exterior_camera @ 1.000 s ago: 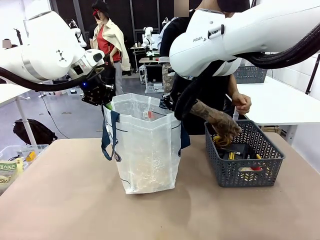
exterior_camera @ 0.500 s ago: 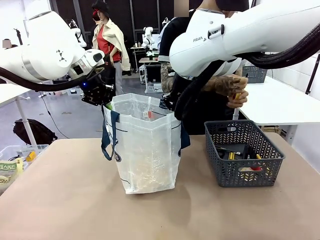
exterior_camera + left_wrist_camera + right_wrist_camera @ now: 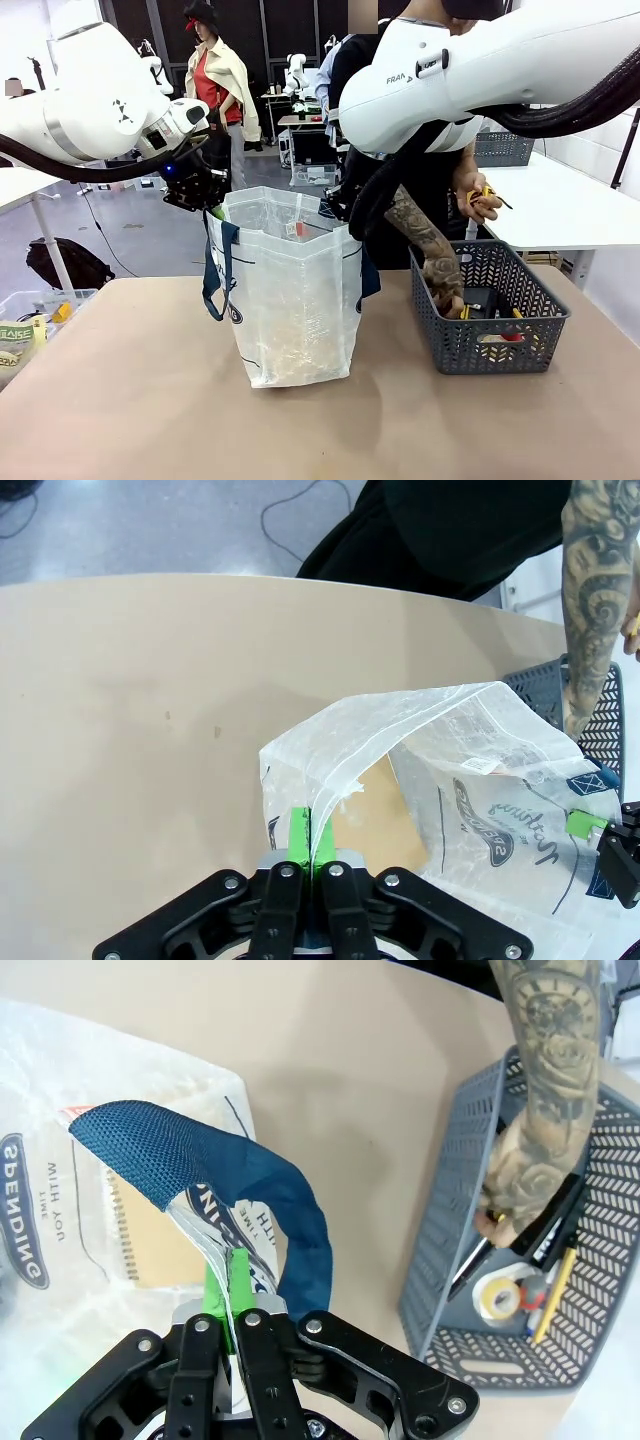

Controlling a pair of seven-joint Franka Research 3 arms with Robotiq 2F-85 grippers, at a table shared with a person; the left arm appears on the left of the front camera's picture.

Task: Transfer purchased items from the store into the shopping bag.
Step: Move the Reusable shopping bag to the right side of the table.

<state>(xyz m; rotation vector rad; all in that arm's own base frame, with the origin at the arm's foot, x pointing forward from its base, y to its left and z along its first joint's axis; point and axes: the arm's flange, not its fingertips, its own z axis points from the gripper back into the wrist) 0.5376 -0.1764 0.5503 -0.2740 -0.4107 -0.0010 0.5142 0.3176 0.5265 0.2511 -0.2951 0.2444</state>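
Note:
The translucent white shopping bag (image 3: 295,300) with navy straps stands mid-table, mouth held open. My left gripper (image 3: 213,211) is shut on its left rim, green pads pinching the plastic (image 3: 310,838). My right gripper (image 3: 228,1282) is shut on the right rim beside the blue strap (image 3: 290,1210). A spiral notebook (image 3: 150,1250) lies inside the bag. The dark grey basket (image 3: 520,345) sits to the right. One of the person's hands (image 3: 446,288) reaches into it; the other hand holds a slim yellow item (image 3: 486,192) above it. A yellow pen (image 3: 553,1295) and a tape roll (image 3: 497,1298) lie in the basket.
A clear bin (image 3: 28,312) with packets sits at the table's left edge. A white table (image 3: 560,205) stands behind the basket. The person stands close behind the bag and basket. Bare tabletop (image 3: 320,430) lies in front.
The person's hand came up out of the basket with a yellow item, which now sits in the other hand, while one hand has gone back down into the basket. Both arms held still.

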